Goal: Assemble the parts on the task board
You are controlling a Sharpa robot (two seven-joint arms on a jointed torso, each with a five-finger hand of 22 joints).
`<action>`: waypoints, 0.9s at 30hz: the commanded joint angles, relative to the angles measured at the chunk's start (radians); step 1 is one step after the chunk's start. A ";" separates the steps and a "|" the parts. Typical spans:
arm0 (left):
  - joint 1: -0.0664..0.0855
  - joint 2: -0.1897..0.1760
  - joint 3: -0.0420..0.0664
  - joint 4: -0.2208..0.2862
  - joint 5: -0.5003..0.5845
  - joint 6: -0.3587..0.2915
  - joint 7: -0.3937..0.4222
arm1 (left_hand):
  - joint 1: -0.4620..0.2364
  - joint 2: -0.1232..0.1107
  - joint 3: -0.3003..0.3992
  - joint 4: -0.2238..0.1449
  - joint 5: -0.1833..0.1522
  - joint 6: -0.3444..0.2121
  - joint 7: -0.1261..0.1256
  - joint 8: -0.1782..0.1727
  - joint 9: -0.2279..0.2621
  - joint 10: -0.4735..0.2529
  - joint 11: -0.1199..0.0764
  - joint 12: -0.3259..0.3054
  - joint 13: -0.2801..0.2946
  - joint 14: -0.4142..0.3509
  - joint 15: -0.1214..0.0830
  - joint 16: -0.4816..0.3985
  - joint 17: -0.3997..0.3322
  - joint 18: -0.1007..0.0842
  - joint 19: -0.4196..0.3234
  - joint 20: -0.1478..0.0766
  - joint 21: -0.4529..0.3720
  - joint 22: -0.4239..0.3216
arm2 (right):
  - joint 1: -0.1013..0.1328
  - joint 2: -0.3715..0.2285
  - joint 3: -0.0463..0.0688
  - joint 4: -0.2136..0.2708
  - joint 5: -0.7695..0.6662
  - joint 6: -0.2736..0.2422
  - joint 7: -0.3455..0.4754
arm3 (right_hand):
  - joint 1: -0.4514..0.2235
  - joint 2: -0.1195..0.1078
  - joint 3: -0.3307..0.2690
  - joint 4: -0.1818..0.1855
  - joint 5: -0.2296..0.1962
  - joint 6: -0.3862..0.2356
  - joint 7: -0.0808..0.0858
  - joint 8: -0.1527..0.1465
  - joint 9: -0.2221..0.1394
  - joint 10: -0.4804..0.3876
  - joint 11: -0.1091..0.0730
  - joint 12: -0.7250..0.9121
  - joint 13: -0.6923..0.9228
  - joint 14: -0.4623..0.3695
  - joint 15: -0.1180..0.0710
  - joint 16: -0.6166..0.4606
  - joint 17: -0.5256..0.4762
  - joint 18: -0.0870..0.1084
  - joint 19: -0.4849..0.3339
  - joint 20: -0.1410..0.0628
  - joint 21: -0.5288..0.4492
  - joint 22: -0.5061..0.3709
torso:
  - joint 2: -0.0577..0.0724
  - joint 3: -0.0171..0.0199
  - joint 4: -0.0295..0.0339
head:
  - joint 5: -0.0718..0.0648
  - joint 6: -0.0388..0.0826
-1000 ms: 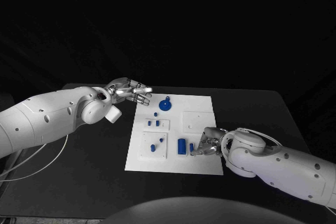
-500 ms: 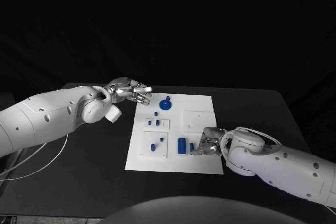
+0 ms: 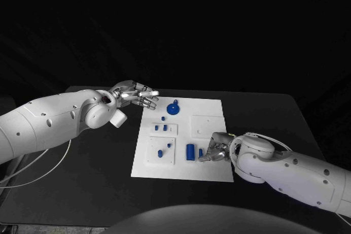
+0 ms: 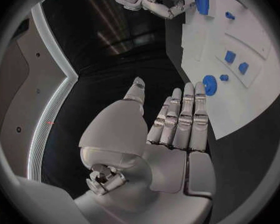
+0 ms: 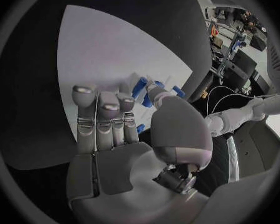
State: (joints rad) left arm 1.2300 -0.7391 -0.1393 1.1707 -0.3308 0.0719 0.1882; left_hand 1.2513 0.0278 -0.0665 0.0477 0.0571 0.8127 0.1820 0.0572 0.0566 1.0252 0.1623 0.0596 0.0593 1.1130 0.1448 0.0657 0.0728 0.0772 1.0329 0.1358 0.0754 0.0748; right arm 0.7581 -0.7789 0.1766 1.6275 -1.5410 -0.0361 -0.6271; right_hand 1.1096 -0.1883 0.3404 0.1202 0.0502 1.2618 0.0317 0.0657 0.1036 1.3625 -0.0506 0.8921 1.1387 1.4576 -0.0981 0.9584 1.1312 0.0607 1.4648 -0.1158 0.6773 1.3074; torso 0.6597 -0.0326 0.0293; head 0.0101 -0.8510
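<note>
Task board (image 3: 208,117) lies mid-frame on the black table (image 3: 88,163), a little wider than tall in the head view. Blue parts on it: a round disc part (image 3: 172,110) near the board's upper left corner, small pegs (image 3: 161,127) just below it, two more on the lower-left raised plate (image 3: 161,153), and a tall cylinder (image 3: 190,152) right of that plate.

Right hand (image 3: 216,147) sits over the board's lower right edge, fingers curled down beside a small blue piece (image 3: 200,154); the right wrist view shows a blue piece (image 5: 139,87) at the fingertips, but whether it is pinched cannot be told. Against the earlier frames the right hand has barely moved; the parts lie as before.

Left hand (image 3: 136,96) hovers off the board's upper left corner, fingers extended side by side, holding nothing, unmoved since the earlier frames.

Bare table borders the board left, right and below; the board's upper right quarter carries no parts.
</note>
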 commanded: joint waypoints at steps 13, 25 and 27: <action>0.000 0.001 0.000 -0.001 -0.002 0.015 0.005 | 0.002 -0.004 0.002 -0.001 0.002 -0.005 -0.004 -0.001 -0.001 -0.006 0.002 0.001 0.000 -0.008 0.001 -0.005 0.000 -0.005 -0.007 -0.002 -0.003 -0.001 | -0.002 0.012 -0.001 -0.038 -0.009 -0.012 0.003 | 0.012 0.014 0.018 -0.023 -0.002 0.008 -0.001 -0.001 -0.002 0.008 -0.001 0.003 0.006 0.007 0.000 -0.001 0.005 -0.015 0.056 -0.008 0.008 0.064 | 0.000 -0.0002 0.0005 | -0.002 0.002; 0.000 0.001 -0.001 -0.002 -0.002 0.016 0.005 | 0.002 -0.004 0.002 -0.001 0.002 -0.005 -0.004 -0.001 -0.001 -0.006 0.002 0.001 0.000 -0.008 0.001 -0.005 0.000 -0.005 -0.007 -0.002 -0.003 -0.001 | -0.002 0.012 -0.001 -0.040 0.017 -0.025 0.020 | 0.002 0.014 0.018 -0.010 -0.002 0.008 -0.001 -0.001 -0.003 0.009 -0.001 0.002 0.007 0.006 -0.001 -0.003 0.004 -0.015 0.056 -0.008 0.005 0.064 | 0.000 -0.0012 -0.0002 | -0.003 0.004; 0.000 0.001 -0.001 -0.002 -0.002 0.015 0.006 | 0.002 -0.004 0.002 -0.001 0.002 -0.005 -0.004 -0.001 -0.001 -0.006 0.002 0.001 0.000 -0.008 0.001 -0.005 0.000 -0.005 -0.007 -0.002 -0.003 -0.001 | -0.002 0.007 -0.001 -0.039 0.030 -0.033 0.029 | 0.001 0.011 0.021 -0.007 -0.002 0.006 -0.001 -0.002 -0.003 0.008 -0.001 0.001 0.006 0.006 -0.001 -0.006 0.002 -0.015 0.056 -0.008 0.003 0.063 | -0.001 -0.0012 -0.0003 | -0.003 0.007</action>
State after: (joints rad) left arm 1.2300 -0.7389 -0.1401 1.1682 -0.3313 0.0729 0.1876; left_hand 1.2513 0.0278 -0.0666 0.0477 0.0571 0.8128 0.1820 0.0573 0.0566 1.0252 0.1623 0.0596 0.0593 1.1130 0.1448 0.0657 0.0728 0.0773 1.0329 0.1358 0.0754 0.0748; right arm 0.7593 -0.7694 0.1779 1.5914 -1.5304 -0.0584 -0.6133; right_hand 1.1216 -0.1763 0.3632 0.1078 0.0497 1.2708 0.0274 0.0661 0.1039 1.3636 -0.0519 0.8924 1.1442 1.4576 -0.0980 0.9584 1.1345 0.0608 1.4648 -0.1158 0.6814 1.3074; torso 0.6594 -0.0336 0.0293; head 0.0073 -0.8460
